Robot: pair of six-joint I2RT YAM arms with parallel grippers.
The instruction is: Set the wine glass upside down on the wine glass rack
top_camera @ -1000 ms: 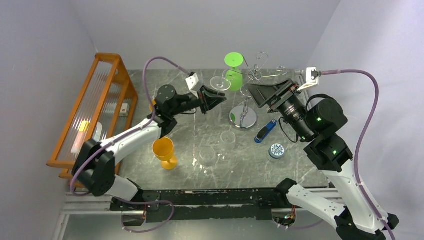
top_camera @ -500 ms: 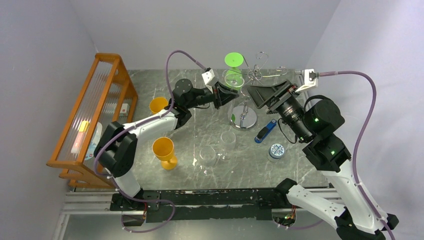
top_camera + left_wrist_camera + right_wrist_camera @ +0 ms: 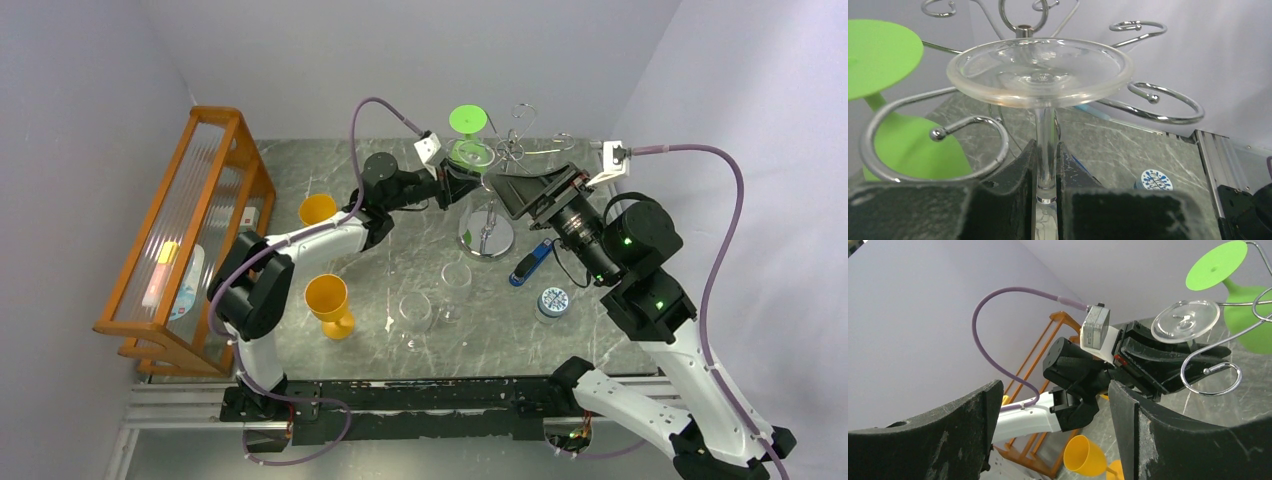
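While inverted, wine glass (image 3: 1040,72) at rack (image 3: 487,238)

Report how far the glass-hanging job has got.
Done: a green wine glass hangs upside down on the chrome wire rack. In hand: the left gripper clamps the clear wine glass by its stem, foot up, beside a curled rack arm. Left: seat it in that loop and release.

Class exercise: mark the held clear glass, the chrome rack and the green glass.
clear glass (image 3: 1040,74): left wrist view, round foot.
chrome rack (image 3: 473,240): top external view, mirrored base.
green glass (image 3: 878,55): left wrist view, flat foot.
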